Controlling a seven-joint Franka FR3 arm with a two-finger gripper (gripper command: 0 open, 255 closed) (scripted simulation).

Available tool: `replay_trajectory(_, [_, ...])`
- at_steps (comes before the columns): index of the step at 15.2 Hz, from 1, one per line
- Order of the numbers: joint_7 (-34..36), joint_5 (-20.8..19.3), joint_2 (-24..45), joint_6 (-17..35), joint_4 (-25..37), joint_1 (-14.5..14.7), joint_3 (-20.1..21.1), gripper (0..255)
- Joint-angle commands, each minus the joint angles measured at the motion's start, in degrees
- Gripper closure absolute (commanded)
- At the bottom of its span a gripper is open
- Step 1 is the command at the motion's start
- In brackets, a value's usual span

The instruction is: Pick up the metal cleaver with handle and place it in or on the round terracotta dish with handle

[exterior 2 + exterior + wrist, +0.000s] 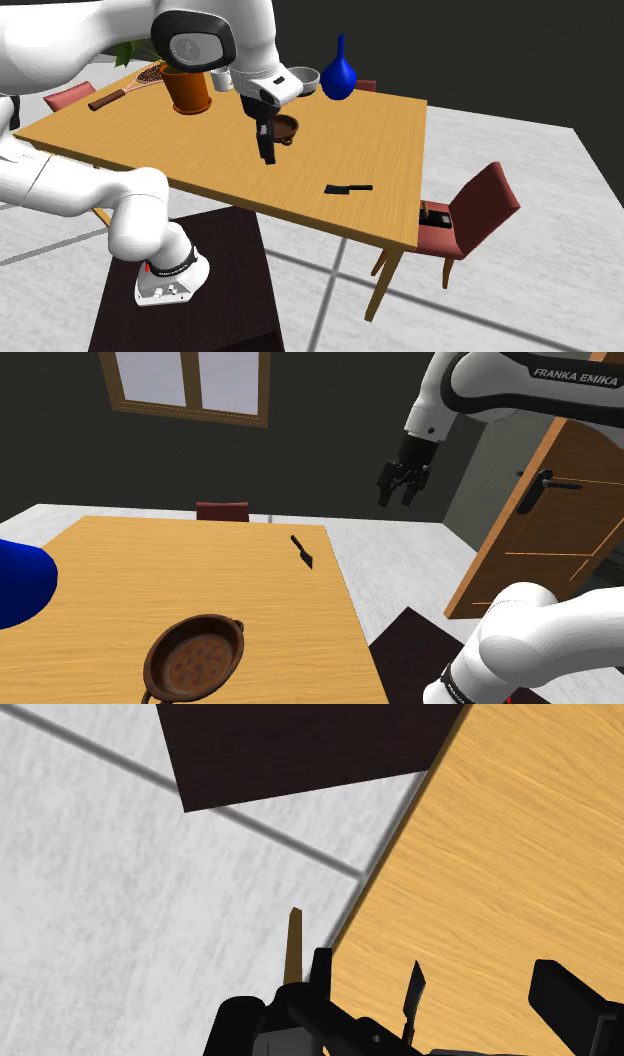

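Dark cleaver (302,552), blade details unclear, lies apart from the spread, empty hand (397,498)

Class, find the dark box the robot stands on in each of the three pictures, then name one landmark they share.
Shoulder view: the stand is at the lower right, just off the wooden table's right edge.
Second exterior view: the stand is at the lower left, under the arm's base.
Wrist view: the stand is a dark slab right up against the table's edge.
Shared landmark: the table edge nearest the stand.
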Motion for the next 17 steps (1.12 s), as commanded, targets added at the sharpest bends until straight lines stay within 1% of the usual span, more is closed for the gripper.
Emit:
replay_trajectory(1, [0.0, 0.0, 0.0, 0.0, 0.0, 0.0, 0.0, 0])
replay_trajectory(5, [1.47, 0.41, 6.21, 6.82, -0.92, 0.34, 1.34, 0])
replay_trajectory(9, [2.94, 0.62, 13.29, 13.22, -0.57, 0.65, 2.55, 0])
replay_trajectory(17, [6.06, 0.26, 29.27, 24.0, 3.9, 1.07, 4.53, 0])
